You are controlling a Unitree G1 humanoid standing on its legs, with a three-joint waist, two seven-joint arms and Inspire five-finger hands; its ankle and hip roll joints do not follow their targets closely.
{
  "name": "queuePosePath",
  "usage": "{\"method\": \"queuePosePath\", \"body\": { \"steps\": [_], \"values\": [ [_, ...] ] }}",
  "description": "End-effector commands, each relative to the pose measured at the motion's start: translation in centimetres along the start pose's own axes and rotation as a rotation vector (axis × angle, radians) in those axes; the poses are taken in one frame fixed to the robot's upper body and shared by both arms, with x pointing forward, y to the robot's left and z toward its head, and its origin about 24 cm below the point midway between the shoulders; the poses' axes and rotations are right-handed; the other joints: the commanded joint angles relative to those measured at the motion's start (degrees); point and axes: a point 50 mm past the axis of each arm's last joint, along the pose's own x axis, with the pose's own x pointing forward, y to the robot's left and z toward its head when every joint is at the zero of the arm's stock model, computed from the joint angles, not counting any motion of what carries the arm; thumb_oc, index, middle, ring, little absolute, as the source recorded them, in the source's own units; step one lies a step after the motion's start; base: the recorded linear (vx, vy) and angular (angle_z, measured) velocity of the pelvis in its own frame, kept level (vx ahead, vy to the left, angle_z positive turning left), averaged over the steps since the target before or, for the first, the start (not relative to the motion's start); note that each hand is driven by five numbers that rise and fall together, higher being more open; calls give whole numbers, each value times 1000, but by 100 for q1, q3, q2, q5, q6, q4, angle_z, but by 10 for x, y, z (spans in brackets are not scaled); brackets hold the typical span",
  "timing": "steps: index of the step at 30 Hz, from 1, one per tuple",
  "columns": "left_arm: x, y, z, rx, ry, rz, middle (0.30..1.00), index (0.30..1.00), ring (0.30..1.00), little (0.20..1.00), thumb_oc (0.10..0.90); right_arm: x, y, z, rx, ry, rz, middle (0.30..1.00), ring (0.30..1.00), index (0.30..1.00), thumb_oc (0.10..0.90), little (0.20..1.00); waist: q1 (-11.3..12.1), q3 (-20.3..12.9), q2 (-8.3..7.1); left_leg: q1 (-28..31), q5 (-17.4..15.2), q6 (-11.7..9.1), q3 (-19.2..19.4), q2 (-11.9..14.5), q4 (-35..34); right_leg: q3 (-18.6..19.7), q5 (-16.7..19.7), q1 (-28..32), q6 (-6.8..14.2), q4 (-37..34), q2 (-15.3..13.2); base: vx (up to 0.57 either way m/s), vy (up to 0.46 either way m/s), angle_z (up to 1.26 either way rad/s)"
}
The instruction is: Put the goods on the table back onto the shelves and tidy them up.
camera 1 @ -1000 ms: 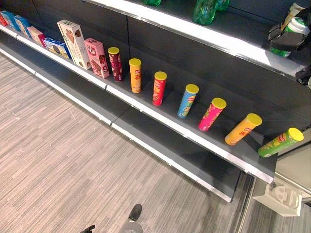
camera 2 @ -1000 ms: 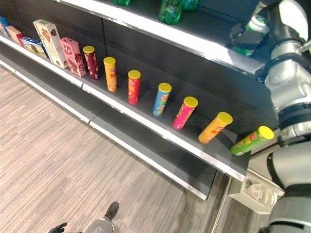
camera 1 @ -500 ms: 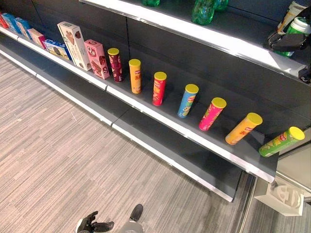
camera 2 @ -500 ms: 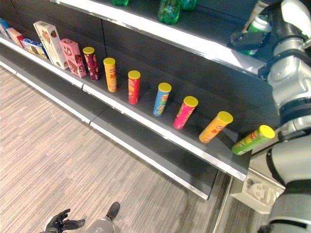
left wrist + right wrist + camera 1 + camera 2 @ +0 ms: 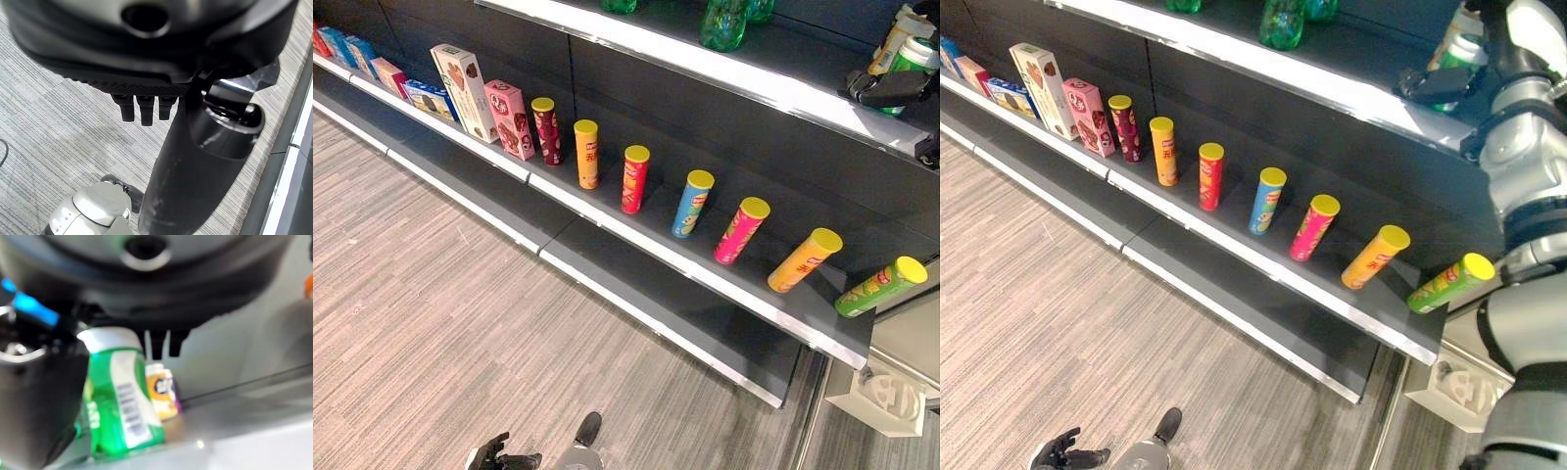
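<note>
Since half a second ago the left robot hand (image 5: 499, 456) has risen a little at the bottom edge of the frame, and the right robot hand (image 5: 886, 86) at the upper right has drawn slightly off the green bottle (image 5: 908, 59). That bottle with its white cap now stands on the upper shelf (image 5: 783, 83), just beside a yellow-labelled bottle (image 5: 893, 39); the right robot hand's fingers lie straight alongside it, released. The left robot hand hangs low over the grey striped floor (image 5: 431, 323), fingers loosely spread, grasping nothing. Across the middle of the frame the middle shelf (image 5: 705, 279) carries a row of yellow-lidded tube cans (image 5: 634, 179), spaced apart, with upright boxes (image 5: 463, 90) toward the upper left. More green bottles (image 5: 724, 22) stand at the top centre. A lower shelf (image 5: 675, 313) runs beneath, close to the floor.
</note>
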Motion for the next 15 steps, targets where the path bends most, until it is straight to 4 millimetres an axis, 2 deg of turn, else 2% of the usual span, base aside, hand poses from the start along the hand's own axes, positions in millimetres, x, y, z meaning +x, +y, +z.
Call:
{"method": "queuePosePath", "body": {
  "steps": [1, 6, 9, 10, 11, 13, 15],
  "values": [
    [4, 18, 16, 54, -48, 33, 900, 900, 900, 900, 800, 9, -43, 21, 17, -65, -142, 900, 900, 900, 800, 900, -15, -153, -305, 244, -841, -34, 713, -35, 8, 259, -613, -29, -106, 266, -82, 0, 0, 0],
    [4, 22, 15, 49, -37, 47, 900, 900, 900, 900, 800, 7, -57, 52, 72, -210, -214, 900, 900, 900, 800, 900, -109, -195, -336, 312, -891, -13, 831, -13, 8, 386, -578, -32, -95, 234, -78, 0, 0, 0],
    [4, 22, 16, 39, -37, 58, 900, 900, 900, 900, 800, -1, -69, 84, 70, -367, -280, 900, 900, 900, 800, 900, -212, -233, -338, 335, -904, 12, 903, -3, 8, 463, -533, -60, -81, 208, -92, -12, 21, -7],
    [5, 19, 18, 21, -36, 67, 900, 900, 900, 900, 800, -22, -81, 121, 49, -576, -367, 900, 900, 900, 800, 900, -354, -253, -296, 422, -979, 22, 1043, 44, 8, 606, -541, -72, -79, 199, -89, -25, 42, -20],
    [5, 19, 18, 23, -37, 69, 900, 900, 900, 900, 800, -23, -80, 120, 49, -574, -368, 900, 900, 900, 800, 900, -359, -265, -310, 397, -956, 33, 1031, 30, 8, 595, -518, -88, -72, 193, -99, -20, 31, -25],
    [6, 18, 19, 8, -35, 78, 900, 900, 900, 900, 800, -45, -85, 137, 76, -710, -423, 900, 900, 900, 800, 900, -512, -312, -275, 446, -1001, 59, 1117, 46, 8, 709, -496, -110, -55, 170, -98, -5, 23, -23],
    [6, 16, 20, 3, -32, 83, 900, 900, 900, 900, 800, -68, -83, 153, 175, -846, -431, 900, 900, 900, 800, 900, -647, -341, -240, 509, -1040, 82, 1231, 61, 8, 850, -478, -120, -43, 152, -97, -13, 26, -22]
  ]
}}
